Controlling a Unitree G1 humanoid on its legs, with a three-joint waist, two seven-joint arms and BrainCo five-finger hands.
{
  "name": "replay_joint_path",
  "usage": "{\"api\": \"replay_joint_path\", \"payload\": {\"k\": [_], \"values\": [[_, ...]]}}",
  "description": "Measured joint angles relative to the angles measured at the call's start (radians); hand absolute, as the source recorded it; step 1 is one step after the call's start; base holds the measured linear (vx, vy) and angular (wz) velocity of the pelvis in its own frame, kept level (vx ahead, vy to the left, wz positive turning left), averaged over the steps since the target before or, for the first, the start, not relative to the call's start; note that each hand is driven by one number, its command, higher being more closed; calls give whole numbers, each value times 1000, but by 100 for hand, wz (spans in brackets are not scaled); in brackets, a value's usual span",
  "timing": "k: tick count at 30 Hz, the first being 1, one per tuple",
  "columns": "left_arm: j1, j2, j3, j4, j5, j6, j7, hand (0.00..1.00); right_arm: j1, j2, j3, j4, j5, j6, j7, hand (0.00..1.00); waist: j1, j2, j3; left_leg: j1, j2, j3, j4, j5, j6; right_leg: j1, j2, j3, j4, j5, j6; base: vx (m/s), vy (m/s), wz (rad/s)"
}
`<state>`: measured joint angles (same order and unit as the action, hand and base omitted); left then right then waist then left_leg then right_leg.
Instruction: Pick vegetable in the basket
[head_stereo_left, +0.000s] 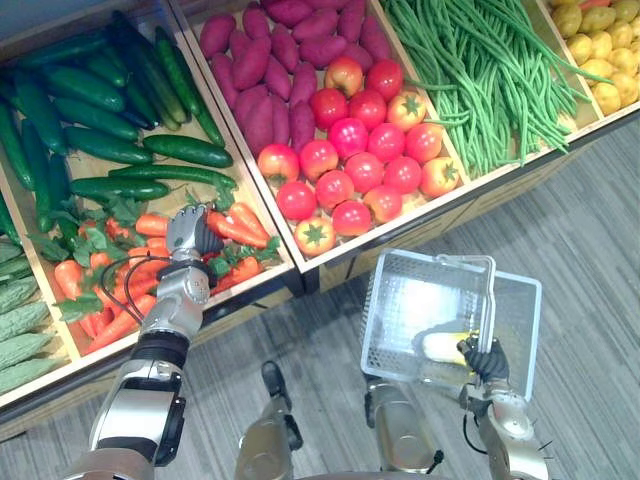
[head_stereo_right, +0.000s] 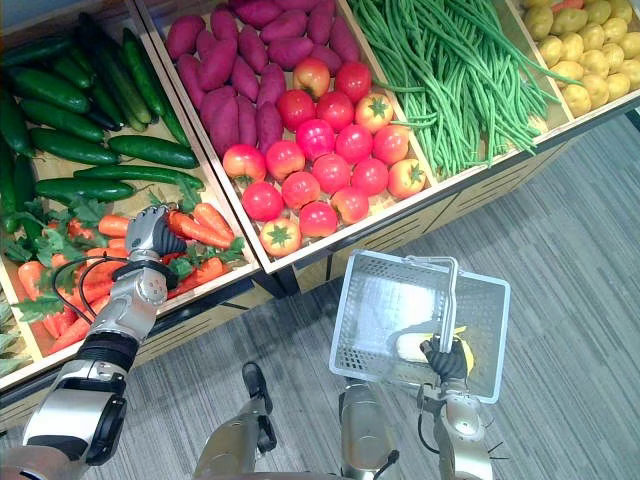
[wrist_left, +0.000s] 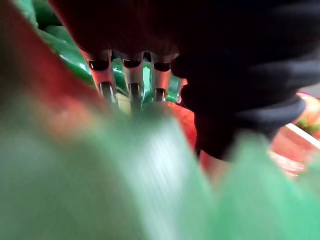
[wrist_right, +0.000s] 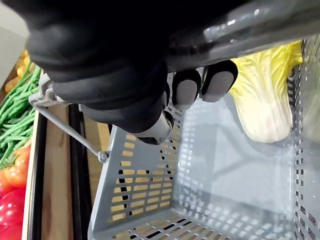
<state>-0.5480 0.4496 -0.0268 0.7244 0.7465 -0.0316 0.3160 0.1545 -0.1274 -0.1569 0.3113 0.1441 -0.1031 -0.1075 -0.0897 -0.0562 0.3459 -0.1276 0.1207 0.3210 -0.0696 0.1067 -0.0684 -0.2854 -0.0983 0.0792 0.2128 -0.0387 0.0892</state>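
Among tapered orange carrots (head_stereo_left: 236, 229) and frilly green leaves (head_stereo_left: 85, 245), the left hand (head_stereo_left: 193, 232) is laid palm-down; whether its fingers are closed on a carrot cannot be told. To the right, a grey perforated plastic basket (head_stereo_left: 400, 300) is hung from its smooth bar handle (wrist_right: 260, 22), round which the right hand (head_stereo_left: 484, 361) is clamped. A pale, crinkled cabbage (wrist_right: 265, 95) is held inside.
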Motion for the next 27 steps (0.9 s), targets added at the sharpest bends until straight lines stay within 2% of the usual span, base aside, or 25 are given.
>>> {"api": "replay_joint_path", "payload": {"k": [6, 13, 19, 23, 27], "values": [[-2, 9, -1, -1, -10, 4, -3, 100, -23, 0, -8, 0, 0, -1, 0, 100, -4, -11, 24, -2, -2, -9, 0, 0, 0, 0, 0, 0, 1, 0, 1, 5, -2, 0], [11, 28, -4, -31, -8, 8, -2, 100, -31, 2, -26, 0, 1, -4, 0, 100, -7, -11, 28, -2, -3, -10, 0, 0, 0, 0, 0, 5, 0, 0, 1, 15, -3, 1], [30, 40, 2, -95, -7, 54, 41, 100, -31, 5, -33, -1, 1, -6, 0, 100, -6, -17, 42, -1, -3, -8, 0, 0, 0, -1, 0, 8, -2, 0, 1, 0, 0, 0], [55, 42, 68, -229, -8, 88, 93, 100, -31, 18, -34, -1, 1, -8, 1, 100, -7, -17, 42, 1, -4, -5, 0, 0, 0, 0, 2, 13, -4, 0, 1, 0, 0, -3], [112, 17, 108, -409, -23, 94, 131, 100, -31, 33, -34, -1, 2, -8, 4, 100, -7, -17, 42, 11, -5, -4, 0, 0, 0, 9, 2, 19, -7, 0, 1, 0, 0, -1]]}}
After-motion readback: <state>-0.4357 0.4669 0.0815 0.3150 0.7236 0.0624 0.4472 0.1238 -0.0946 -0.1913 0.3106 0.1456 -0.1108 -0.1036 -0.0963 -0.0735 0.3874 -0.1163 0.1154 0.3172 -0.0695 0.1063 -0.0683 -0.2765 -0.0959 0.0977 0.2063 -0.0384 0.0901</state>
